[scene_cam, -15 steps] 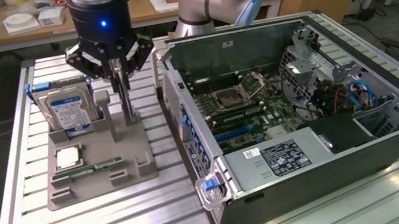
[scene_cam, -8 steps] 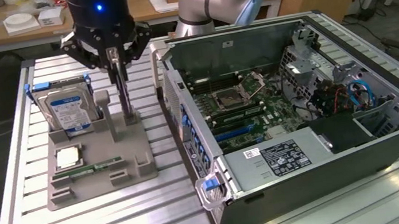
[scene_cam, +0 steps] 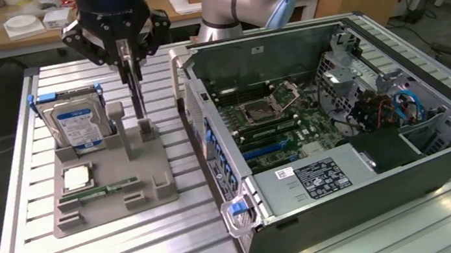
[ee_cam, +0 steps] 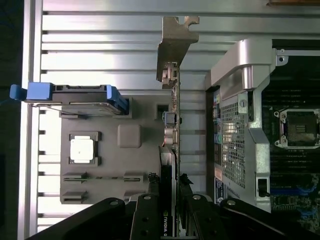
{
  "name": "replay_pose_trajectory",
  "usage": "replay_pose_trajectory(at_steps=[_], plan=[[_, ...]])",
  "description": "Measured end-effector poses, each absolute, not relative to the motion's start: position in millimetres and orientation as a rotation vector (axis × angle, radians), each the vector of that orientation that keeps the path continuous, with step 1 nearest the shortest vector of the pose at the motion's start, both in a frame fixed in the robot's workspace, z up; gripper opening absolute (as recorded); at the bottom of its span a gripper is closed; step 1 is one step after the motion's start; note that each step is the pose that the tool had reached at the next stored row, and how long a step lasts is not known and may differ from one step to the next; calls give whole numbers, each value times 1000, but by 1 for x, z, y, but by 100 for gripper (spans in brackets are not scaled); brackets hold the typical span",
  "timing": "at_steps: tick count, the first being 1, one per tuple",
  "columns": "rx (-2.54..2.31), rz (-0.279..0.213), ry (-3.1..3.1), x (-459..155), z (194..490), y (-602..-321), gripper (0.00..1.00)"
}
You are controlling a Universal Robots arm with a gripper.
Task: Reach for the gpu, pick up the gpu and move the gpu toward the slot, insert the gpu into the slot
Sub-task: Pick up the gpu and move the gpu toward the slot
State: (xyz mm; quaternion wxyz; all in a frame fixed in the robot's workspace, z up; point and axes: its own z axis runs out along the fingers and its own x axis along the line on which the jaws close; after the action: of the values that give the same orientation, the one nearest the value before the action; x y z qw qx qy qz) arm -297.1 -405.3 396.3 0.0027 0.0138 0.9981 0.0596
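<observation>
The gpu [scene_cam: 135, 89] is a thin dark card hanging upright over the grey holder [scene_cam: 162, 203] on the table. My gripper [scene_cam: 123, 53] is shut on its top edge. In the wrist view the gpu [ee_cam: 176, 120] shows edge-on, with its silver bracket [ee_cam: 175, 42] at the far end, and my gripper [ee_cam: 170, 220] clamps it between black fingers [ee_cam: 148, 215]. Whether its lower edge still touches the holder's posts I cannot tell. The slot [scene_cam: 267, 149] is a long blue strip on the green motherboard inside the open computer case [scene_cam: 439, 157], on the exterior view's right of the card.
The holder also carries a blue-labelled hard drive [scene_cam: 76, 123], a silver processor chip [scene_cam: 78, 177] and a green memory stick [scene_cam: 98, 190]. The case's perforated rear wall [ee_cam: 232, 145] stands close beside the card. The square processor socket [scene_cam: 259, 110] lies deeper in the case.
</observation>
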Motion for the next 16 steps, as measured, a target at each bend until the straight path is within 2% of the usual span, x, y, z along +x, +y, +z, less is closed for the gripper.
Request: replay_pose_trajectory(at_steps=[16], plan=[[43,188,3130,-297,424,-405,26]])
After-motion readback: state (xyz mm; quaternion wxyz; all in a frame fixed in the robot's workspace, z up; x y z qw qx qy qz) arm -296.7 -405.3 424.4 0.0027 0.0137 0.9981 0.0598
